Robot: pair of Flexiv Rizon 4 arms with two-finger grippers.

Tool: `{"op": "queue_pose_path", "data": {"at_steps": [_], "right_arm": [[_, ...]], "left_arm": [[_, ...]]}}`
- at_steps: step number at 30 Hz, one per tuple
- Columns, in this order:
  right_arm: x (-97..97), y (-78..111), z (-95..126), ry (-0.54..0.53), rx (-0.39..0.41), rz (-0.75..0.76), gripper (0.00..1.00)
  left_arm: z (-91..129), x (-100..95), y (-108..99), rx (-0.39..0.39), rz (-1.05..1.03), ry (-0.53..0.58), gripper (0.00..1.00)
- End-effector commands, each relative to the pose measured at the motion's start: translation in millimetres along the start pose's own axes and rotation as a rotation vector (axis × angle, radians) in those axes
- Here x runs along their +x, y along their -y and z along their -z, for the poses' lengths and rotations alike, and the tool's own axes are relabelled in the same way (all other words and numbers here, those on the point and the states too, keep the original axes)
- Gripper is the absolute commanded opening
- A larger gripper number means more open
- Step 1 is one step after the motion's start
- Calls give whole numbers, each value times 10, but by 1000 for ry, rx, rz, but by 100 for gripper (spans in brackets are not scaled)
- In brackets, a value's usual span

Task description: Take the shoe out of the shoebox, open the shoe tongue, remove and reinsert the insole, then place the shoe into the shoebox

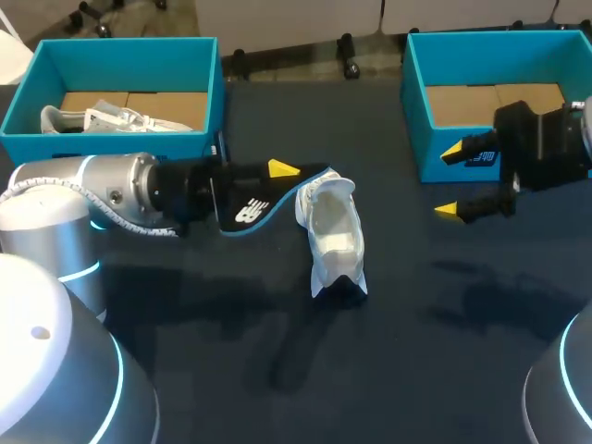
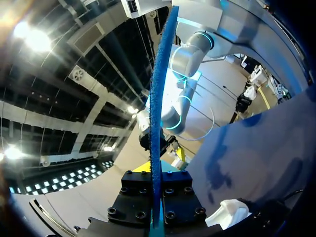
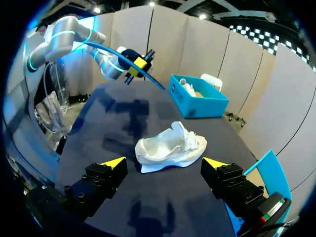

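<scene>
Insole [image 1: 254, 208] clamped in left end effector [image 1: 277, 176], held clear of the shoe [image 1: 333, 236], likely ready for reinsertion; right end effector [image 1: 450, 181] released beside right shoebox [image 1: 412, 92].

Open worktop [image 1: 416, 370] across the front, approach from either side. Shoe [image 1: 335, 239] sits mid-worktop. Open room on its R side up to R gripper [image 1: 450, 181], fingers spread, hanging just before R shoebox [image 1: 416, 120]. L side obstructed: insole [image 1: 264, 211], pinched in L gripper [image 1: 280, 176], juts toward shoe above worktop. L shoebox [image 1: 111, 141] back L. Open gap btw the boxes.
</scene>
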State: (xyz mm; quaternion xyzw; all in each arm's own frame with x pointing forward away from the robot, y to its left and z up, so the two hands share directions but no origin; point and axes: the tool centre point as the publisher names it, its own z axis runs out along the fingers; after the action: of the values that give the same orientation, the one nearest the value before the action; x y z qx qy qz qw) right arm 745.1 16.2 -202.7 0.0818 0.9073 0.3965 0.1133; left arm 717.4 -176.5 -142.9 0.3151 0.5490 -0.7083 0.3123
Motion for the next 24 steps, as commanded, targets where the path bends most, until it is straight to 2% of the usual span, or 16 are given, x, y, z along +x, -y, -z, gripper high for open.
{"op": "queue_pose_path", "data": {"at_steps": [1, 11, 24], "right_arm": [[-107, 26, -121, -20, 44, 6, 100], [-133, 157, -387, -70, 121, 6, 100], [-121, 232, -688, -133, 130, -3, 100]], "left_arm": [[54, 47, 39, -2, 5, 5, 0], [88, 190, 70, 17, 39, 0, 0], [173, 332, 63, 32, 79, 14, 0]]}}
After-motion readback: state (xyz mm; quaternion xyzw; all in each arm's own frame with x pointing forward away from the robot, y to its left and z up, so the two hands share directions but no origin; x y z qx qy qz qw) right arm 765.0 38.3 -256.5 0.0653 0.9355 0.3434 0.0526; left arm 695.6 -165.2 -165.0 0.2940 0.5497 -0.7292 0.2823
